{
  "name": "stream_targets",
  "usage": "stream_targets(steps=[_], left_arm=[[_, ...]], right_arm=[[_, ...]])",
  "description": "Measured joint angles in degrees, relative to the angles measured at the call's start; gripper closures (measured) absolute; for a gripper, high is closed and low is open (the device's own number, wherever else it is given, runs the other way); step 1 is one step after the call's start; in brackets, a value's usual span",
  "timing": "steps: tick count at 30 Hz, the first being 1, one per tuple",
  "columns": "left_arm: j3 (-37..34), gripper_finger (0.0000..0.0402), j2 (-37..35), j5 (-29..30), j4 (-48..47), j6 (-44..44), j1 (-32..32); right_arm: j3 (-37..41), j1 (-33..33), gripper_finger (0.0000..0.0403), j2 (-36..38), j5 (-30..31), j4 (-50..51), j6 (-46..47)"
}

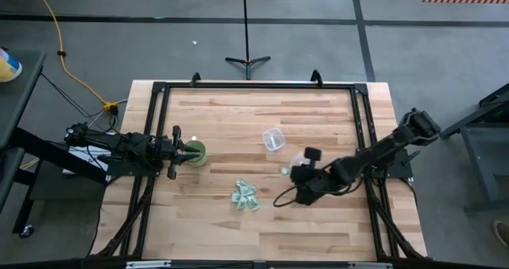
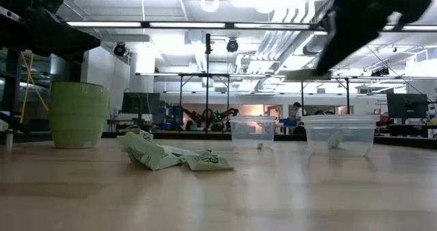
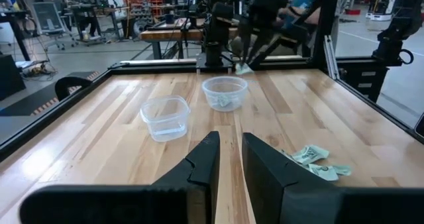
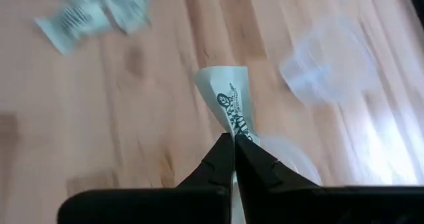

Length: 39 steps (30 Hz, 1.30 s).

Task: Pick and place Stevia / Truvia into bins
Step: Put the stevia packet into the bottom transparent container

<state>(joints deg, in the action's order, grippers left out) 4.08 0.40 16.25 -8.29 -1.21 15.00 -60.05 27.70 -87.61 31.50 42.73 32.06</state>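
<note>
Right wrist view gives you the right gripper [image 4: 233, 141] pinched tight on 1 packet [image 4: 228, 98], pale, creased, with dark print, held above the table [image 1: 318, 229] near the 2 clear bins [image 3: 224, 93] [image 3: 165, 116]. The farther bin holds a packet. Your left gripper [image 3: 229, 159], slightly parted and holding nothing, waits by the green cup [image 1: 195, 152]. Loose crinkled packets [image 1: 246, 195] lie mid-table.

Pale green packets [image 1: 246, 196], solid green cup [image 2: 78, 114], clear bins [image 3: 224, 93].
</note>
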Motion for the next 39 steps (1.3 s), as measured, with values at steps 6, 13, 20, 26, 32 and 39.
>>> stream_targets(steps=[6,13,20,26,32,39], left_arm=[[0.02,0.0302,0.01,-0.04,-0.01,0.02,0.00],[0.02,0.0302,0.01,-0.24,0.02,0.02,0.01],[0.01,0.0302,0.01,-0.23,0.00,0.02,0.01],[0.01,0.0302,0.01,-0.21,0.00,0.02,0.00],[0.00,0.0302,0.01,-0.17,-0.01,0.02,0.00],[0.02,0.0302,0.01,-0.15,0.00,0.02,0.00]], right_arm=[[0.00,1.82,0.0400,-0.65,0.15,6.24,6.30],[0.00,1.34,0.0399,-1.22,-0.87,12.10,13.06],[0.00,1.18,0.0364,-1.22,1.41,12.27,14.41],[0.00,1.14,0.0317,-1.27,3.67,13.74,14.44],[0.00,1.14,0.0287,-1.27,8.68,3.82,12.56],[-0.02,1.18,0.0285,-2.64,6.13,-31.40,-8.39]])
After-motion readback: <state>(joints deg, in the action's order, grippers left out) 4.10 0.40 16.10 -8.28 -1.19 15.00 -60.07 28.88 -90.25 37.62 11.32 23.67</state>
